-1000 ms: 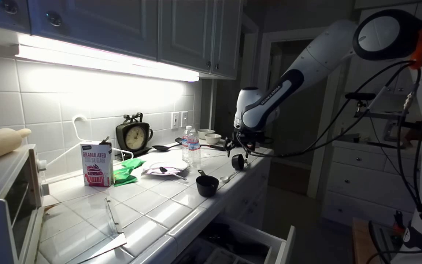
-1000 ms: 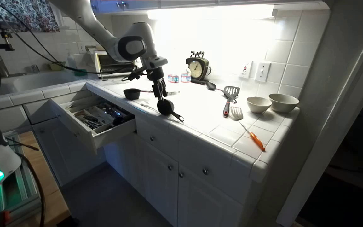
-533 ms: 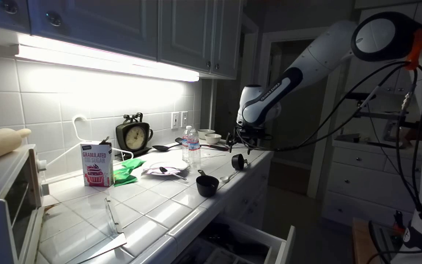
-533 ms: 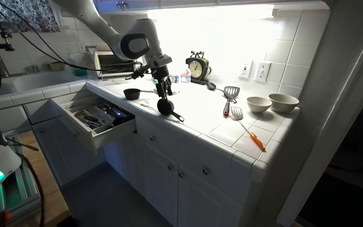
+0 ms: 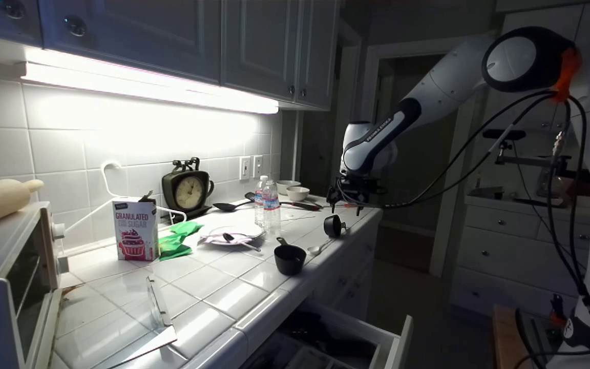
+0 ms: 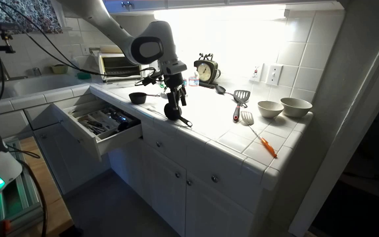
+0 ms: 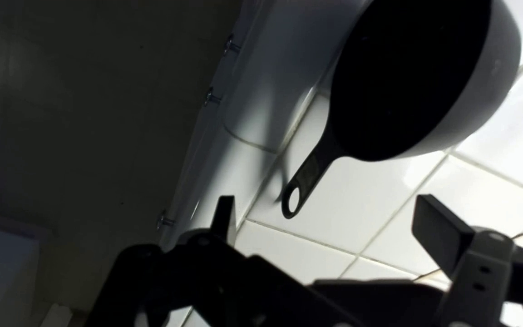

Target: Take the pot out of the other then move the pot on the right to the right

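A black pot with a short handle lies tipped on its side near the counter's front edge, seen in both exterior views (image 5: 332,226) (image 6: 171,112). It fills the upper right of the wrist view (image 7: 407,77), its handle pointing back between my fingers. A second black pot stands upright, apart from the first, seen in both exterior views (image 5: 289,260) (image 6: 137,98). My gripper (image 7: 325,200) is open and empty. It hangs just above the tipped pot in both exterior views (image 5: 346,210) (image 6: 180,104). The handle end is near the fingertips but not gripped.
A small white spoon (image 5: 314,250) lies between the pots. Water bottles (image 5: 271,205), a plate (image 5: 213,237), bowls (image 6: 296,107) and spatulas (image 6: 268,148) are on the counter. A drawer (image 6: 115,144) stands open below the front edge.
My open gripper has moved to the right in both exterior views, passing over the tipped pot toward its handle end. Both pots have stayed in place.
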